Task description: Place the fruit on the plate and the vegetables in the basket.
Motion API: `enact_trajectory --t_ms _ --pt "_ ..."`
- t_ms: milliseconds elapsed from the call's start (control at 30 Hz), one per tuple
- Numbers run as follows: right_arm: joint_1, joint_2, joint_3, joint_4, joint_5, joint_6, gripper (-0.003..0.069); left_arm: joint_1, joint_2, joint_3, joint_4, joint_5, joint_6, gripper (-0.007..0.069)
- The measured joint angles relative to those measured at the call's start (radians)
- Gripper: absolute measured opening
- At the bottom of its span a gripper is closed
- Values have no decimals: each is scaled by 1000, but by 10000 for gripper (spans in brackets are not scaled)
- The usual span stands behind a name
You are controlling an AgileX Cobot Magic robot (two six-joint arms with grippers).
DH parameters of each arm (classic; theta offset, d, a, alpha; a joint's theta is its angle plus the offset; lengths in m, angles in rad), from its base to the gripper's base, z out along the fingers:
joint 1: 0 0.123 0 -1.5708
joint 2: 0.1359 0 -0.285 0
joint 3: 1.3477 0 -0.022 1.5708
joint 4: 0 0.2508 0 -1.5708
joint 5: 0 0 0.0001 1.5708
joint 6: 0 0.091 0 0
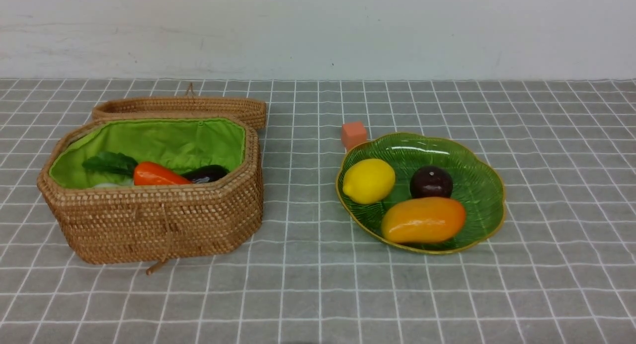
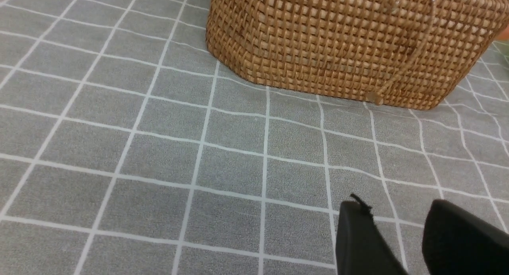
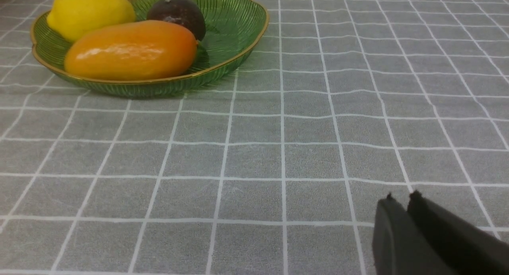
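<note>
grey checked tablecloth [image 1: 308,284] with white grid lines covers the whole work surface, pale wall behind. on the robot's left sits the basket [image 1: 154,219], woven brown wicker lined in bright green cloth, open; its flat wicker lid [image 1: 184,107] lies just behind it, touching or nearly touching the back rim. inside the basket, seen over the front wall: carrot [image 1: 158,175], orange with dark green leaves pointing left; eggplant [image 1: 206,173], dark purple, just right of the carrot and touching it; a sliver of white radish [image 1: 107,185] low under the leaves, mostly hidden. on the robot's right, well apart from the basket, the plate [image 1: 472,160], green ribbed dish with yellow scalloped rim. on it: lemon [image 1: 368,181] at the left side, maroon fruit [image 1: 431,182] near the middle, mango [image 1: 423,219] lying lengthwise along the near edge, close against both the others. small orange cube [image 1: 354,134] on the cloth just behind the plate's far-left rim. neither arm shows in the front view. left gripper [image 2: 397,219] hangs over bare cloth near the basket's front wall, fingers parted with a clear gap, nothing between them. right gripper [image 3: 401,197] over bare cloth, apart from the plate, tips nearly together with only a thin slit between them, empty.
</note>
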Motion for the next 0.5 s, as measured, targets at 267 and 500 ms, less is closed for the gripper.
enact_trajectory --t_ms 267,500 --pt "0 0 0 0 0 0 74 0 0 0 0 0 0 239" --pt "0 0 0 0 0 0 83 0 0 0 0 0 0 237"
